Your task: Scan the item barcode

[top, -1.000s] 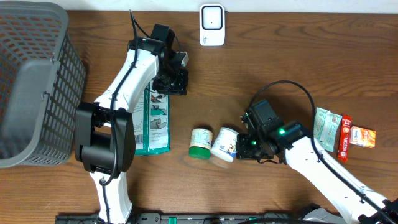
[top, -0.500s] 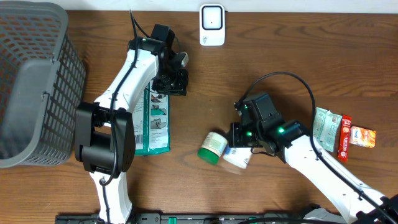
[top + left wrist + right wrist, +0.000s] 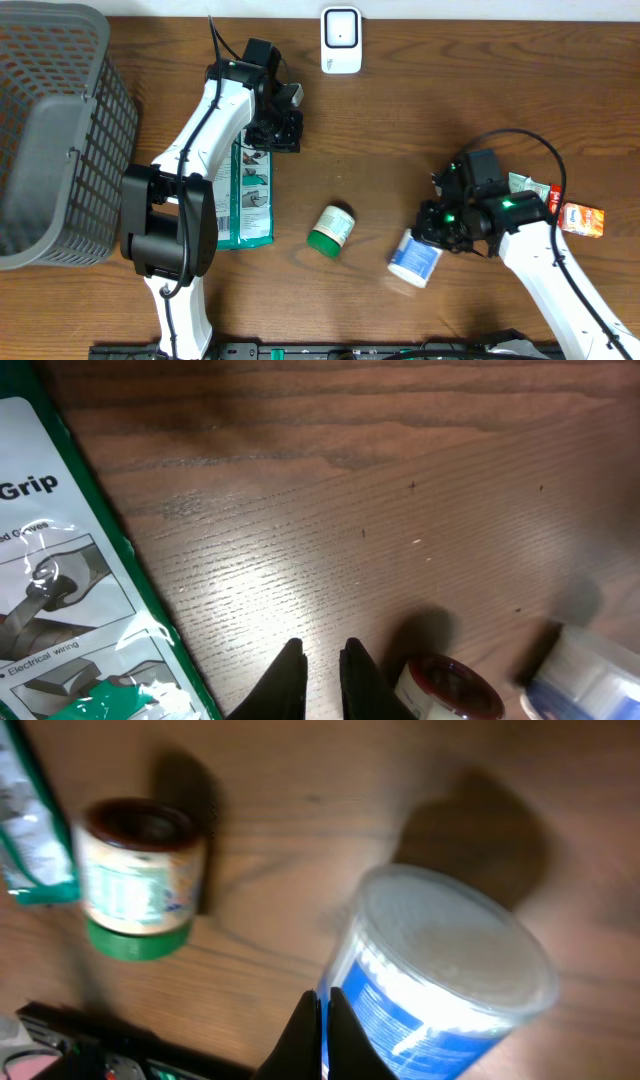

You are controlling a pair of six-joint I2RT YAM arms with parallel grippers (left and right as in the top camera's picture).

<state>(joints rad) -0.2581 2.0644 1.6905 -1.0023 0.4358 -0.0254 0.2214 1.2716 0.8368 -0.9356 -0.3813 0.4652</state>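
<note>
A: Brown wooden table (image 3: 400,130), bare through the middle. Nearest: right gripper (image 3: 322,1015), pinched shut on nothing beside the white-and-blue tub (image 3: 450,980), which lies on the wood.

B: No hold. Could slip or swing, barcode turned away.

A: Beyond: green-lidded jar (image 3: 330,227) lying to the left, snack packets (image 3: 525,198) behind the arm. Easily clipped on a low swing.

B: Further back?

A: Left gripper (image 3: 322,675), all but shut on nothing, by the glove pack (image 3: 250,200). Open lane to the white scanner (image 3: 341,40) at the far edge.

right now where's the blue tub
Overhead, right of centre: the blue tub lies beside the right gripper, the green-lidded jar further left.
</note>
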